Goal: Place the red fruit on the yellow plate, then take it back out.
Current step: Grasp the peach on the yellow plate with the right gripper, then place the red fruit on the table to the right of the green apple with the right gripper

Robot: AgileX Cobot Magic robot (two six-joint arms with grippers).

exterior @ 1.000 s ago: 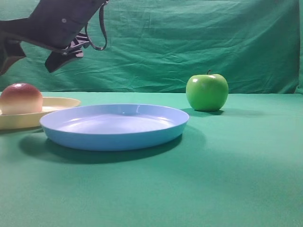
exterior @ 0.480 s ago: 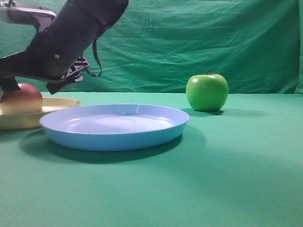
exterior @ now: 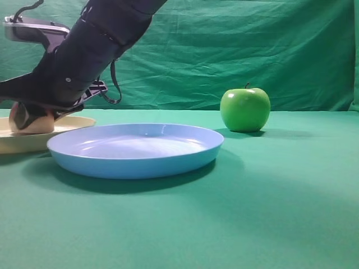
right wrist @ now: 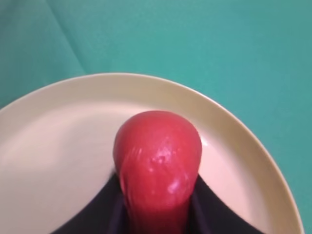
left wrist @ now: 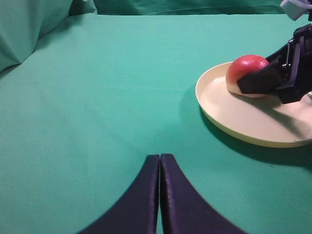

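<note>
The right hand (right wrist: 156, 214) grips the fruit (right wrist: 158, 161) low on the plate (right wrist: 58, 126), so its glossy, rounded skin could slip free as it lifts; the left hand (left wrist: 160, 195) is clenched, idle.

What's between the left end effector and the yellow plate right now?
Nothing but bare green cloth, as the left wrist view shows. The left end effector is shut; the yellow plate holds the red fruit.

You are looking at a light blue plate (exterior: 134, 150) sitting near the green cloth's (exterior: 269, 213) front-left, a green apple (exterior: 245, 109) standing toward its back edge.
</note>
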